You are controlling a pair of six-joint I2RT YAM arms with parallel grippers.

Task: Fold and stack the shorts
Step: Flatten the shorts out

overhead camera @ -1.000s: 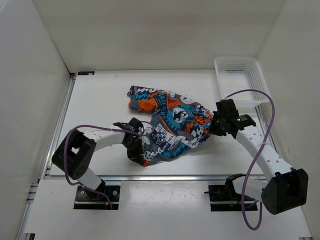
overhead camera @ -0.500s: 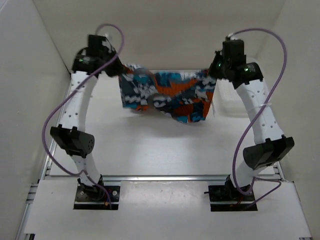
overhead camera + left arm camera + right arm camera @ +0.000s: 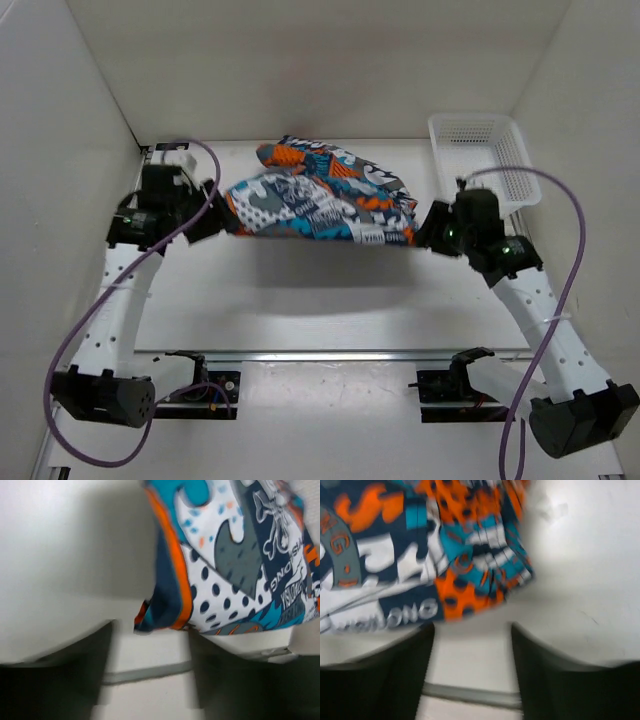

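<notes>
Plainly, left end effector (image 3: 150,641) and right end effector (image 3: 471,632) both gape, the shorts (image 3: 320,205) just beyond their tips, unpinched.

The soft fabric shorts (image 3: 320,200) carry a busy patchwork print of navy, teal, orange, grey and white. The left wrist view shows white panels with navy polka dots, a grey patch, a white skull and crossbones on navy, pale lettering on navy, and an orange band along a navy edge. The right wrist view shows orange patches with dark dots, teal and white blocks, and pale letters on navy. The flat table top (image 3: 300,290) is plain white, as is the plastic mesh basket (image 3: 480,150). The left robot arm (image 3: 125,300) and right robot arm (image 3: 540,310) are white with black joints, and their thin cables (image 3: 70,350) are purple.
</notes>
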